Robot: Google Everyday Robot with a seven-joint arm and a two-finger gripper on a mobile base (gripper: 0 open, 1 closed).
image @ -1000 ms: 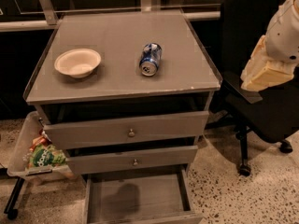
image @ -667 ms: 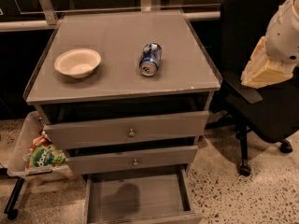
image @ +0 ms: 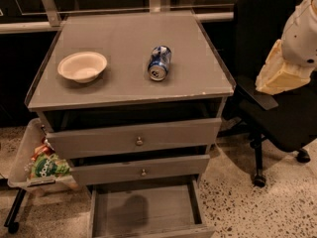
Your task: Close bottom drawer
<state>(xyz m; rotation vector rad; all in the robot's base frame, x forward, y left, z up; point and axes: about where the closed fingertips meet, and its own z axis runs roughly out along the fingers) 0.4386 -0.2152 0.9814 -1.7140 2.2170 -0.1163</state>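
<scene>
The bottom drawer [image: 143, 209] of the grey cabinet is pulled far out, and its bare inside shows. Its front panel [image: 198, 231] lies at the frame's lower edge, and its knob is out of view. The middle drawer [image: 141, 168] and the top drawer [image: 136, 137] above it each show a small round knob and stand slightly out. My white and cream gripper shows at the right edge, above the chair and well away from the drawers.
A white bowl [image: 82, 66] and a blue can lying on its side [image: 159, 62] rest on the cabinet top [image: 129, 90]. A black office chair [image: 277, 98] stands close on the right. A tray with snack bags [image: 42, 165] sits low on the left.
</scene>
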